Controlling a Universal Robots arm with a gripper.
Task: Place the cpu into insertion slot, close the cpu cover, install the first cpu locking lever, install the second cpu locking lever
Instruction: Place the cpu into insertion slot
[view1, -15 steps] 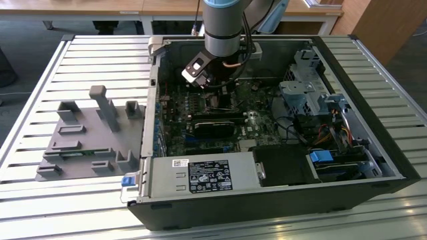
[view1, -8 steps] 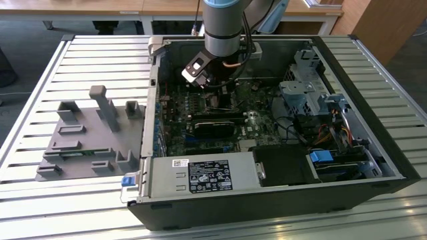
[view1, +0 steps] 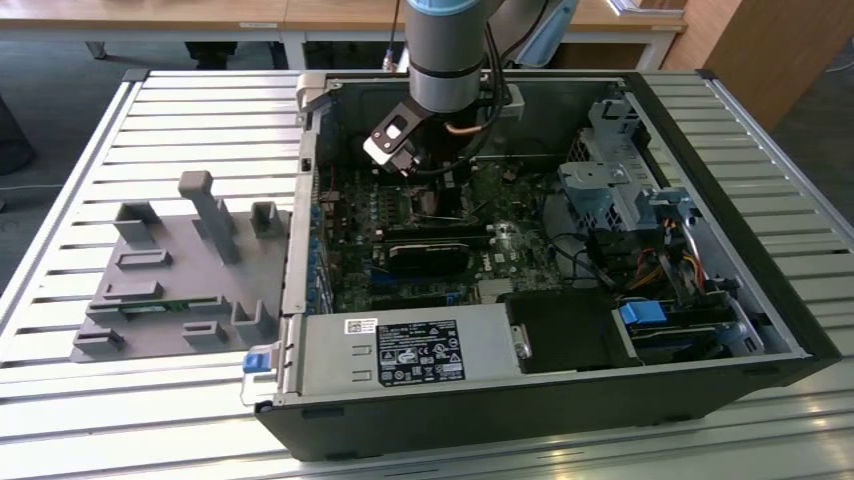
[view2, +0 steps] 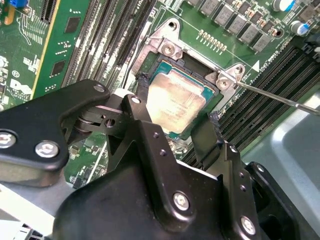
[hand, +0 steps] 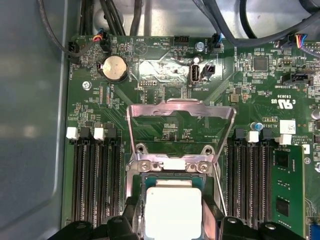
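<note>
Pincer: the pincer (view2: 177, 103) straddles the cpu (view2: 172, 99). Its two black fingertips (view2: 142, 86) stand open beside opposite edges, so I judge it released from the chip rather than clenched.
Cpu: it lies flat with its silvery top up, inside the frame of the insertion slot (hand: 148, 181). I cannot tell whether it is fully bedded or a touch above the contacts.
Cpu cover: the cpu cover (hand: 181, 106) is swung up and back on its hinge, well clear of the chip, with its window open.
Locking lever: a thin steel locking lever (view2: 272, 96) stands free beside the slot and is not hooked down.
Progress: step one looks close to done, since the chip is at its place. The cover is not closed and neither lever is latched, so three steps are left.
Motherboard: the green motherboard (hand: 250, 95) carries the slot. Black memory slots (hand: 95, 185) flank it and a coin cell (hand: 114, 68) sits beyond the cover.
Computer case: the open computer case (view1: 534, 415) holds the board. It also holds a power supply (view1: 400, 352) at six o'clock of the exterior view and a drive cage (view1: 607, 190) at two o'clock.
Arm: the arm (view1: 447, 50) enters the case from twelve o'clock.
Grey fixture: a grey fixture (view1: 174, 290) sits at nine o'clock on the slatted table (view1: 80, 420). I cannot tell what is in its pockets.
</note>
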